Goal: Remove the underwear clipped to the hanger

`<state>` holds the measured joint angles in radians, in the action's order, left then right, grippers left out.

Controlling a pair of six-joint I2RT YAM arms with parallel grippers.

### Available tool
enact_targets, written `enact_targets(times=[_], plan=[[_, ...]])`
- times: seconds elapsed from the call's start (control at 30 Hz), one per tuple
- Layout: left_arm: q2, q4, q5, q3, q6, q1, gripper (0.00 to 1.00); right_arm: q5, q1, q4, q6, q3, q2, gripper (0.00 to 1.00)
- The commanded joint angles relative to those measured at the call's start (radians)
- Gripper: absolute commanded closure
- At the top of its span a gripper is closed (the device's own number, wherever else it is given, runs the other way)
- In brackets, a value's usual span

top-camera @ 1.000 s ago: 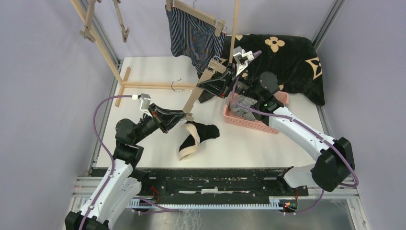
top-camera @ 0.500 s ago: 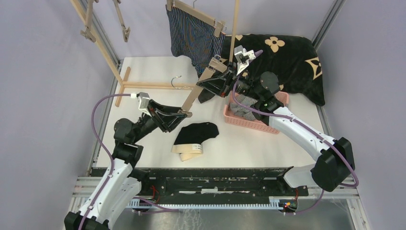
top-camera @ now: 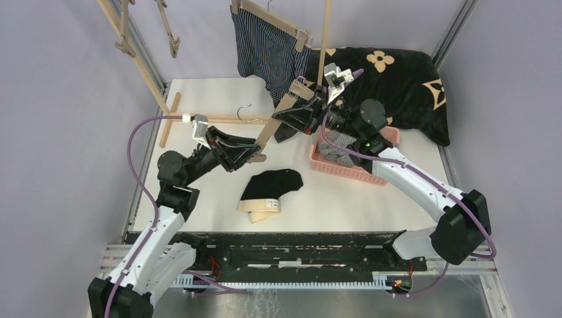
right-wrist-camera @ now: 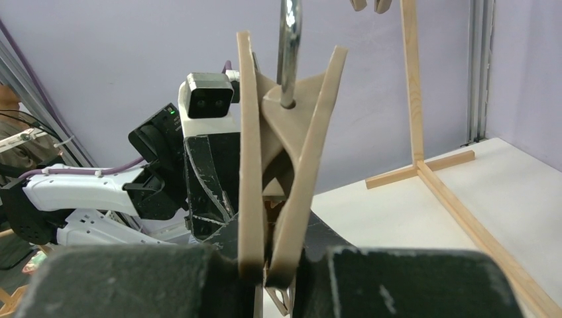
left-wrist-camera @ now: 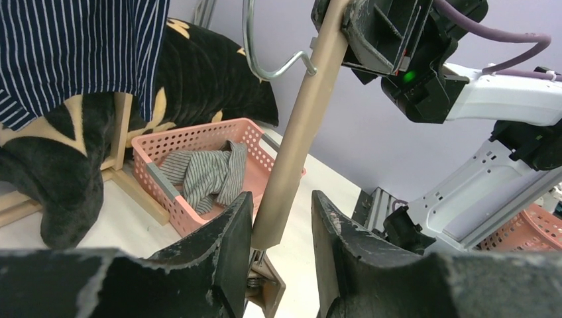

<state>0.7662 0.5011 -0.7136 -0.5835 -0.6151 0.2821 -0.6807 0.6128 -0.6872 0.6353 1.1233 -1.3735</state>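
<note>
The black boxer with beige waistband [top-camera: 268,192] lies loose on the table. My right gripper [top-camera: 296,111] [right-wrist-camera: 278,265] is shut on the bar of a wooden hanger [top-camera: 275,126] [right-wrist-camera: 255,152] and holds it slanted in the air. At its lower end my left gripper [top-camera: 250,154] [left-wrist-camera: 281,245] is open, with the hanger bar [left-wrist-camera: 291,152] between its fingers and the bare lower clip [left-wrist-camera: 265,291] just below. The navy striped boxer [top-camera: 268,53] [left-wrist-camera: 73,53] hangs clipped on a second hanger at the back. A grey-white striped boxer [top-camera: 337,147] [left-wrist-camera: 205,172] lies in the pink basket [top-camera: 344,172] [left-wrist-camera: 162,192].
A black flower-patterned blanket [top-camera: 397,79] [left-wrist-camera: 199,73] lies at the back right behind the basket. A wooden rack with its base bar [top-camera: 199,118] and upright post [top-camera: 323,40] [right-wrist-camera: 411,79] stands at the back. Metal frame rails run along both table sides.
The black boxer has dropped from beside the left gripper and now lies flat on the table. The left arm has risen slightly along the hanger bar. The right arm has stayed put.
</note>
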Motion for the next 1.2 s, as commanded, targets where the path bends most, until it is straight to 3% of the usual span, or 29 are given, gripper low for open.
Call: enact_targets(times=[0.0,0.33,0.7,0.8,0.87,1.03,1.07,1.17], plan=[[0.013,0.056,-0.061,-0.038,0.016,0.003,0.55,-0.006,-0.003,-0.053,0.007,0.037,0.009,0.99],[0.032,0.065,-0.108,-0.025,0.007,0.005,0.64,-0.012,-0.002,-0.082,0.037,0.057,-0.017,0.99],[0.058,0.172,-0.143,0.022,-0.048,0.015,0.65,-0.005,-0.001,-0.13,0.066,0.071,-0.034,0.99],[0.06,0.176,-0.15,0.027,-0.051,0.018,0.75,0.002,-0.002,-0.143,0.079,0.083,-0.042,0.99],[0.06,0.167,-0.145,0.027,-0.049,0.019,0.96,-0.002,-0.001,-0.158,0.09,0.092,-0.051,0.99],[0.039,0.153,-0.13,0.021,-0.052,0.019,0.97,0.001,-0.001,-0.157,0.088,0.092,-0.059,0.99],[0.031,0.142,-0.124,0.014,-0.052,0.02,0.97,0.002,-0.002,-0.145,0.083,0.093,-0.059,0.97],[-0.007,0.079,-0.094,-0.02,-0.033,0.019,0.97,-0.002,-0.002,-0.099,0.051,0.089,-0.057,0.59]])
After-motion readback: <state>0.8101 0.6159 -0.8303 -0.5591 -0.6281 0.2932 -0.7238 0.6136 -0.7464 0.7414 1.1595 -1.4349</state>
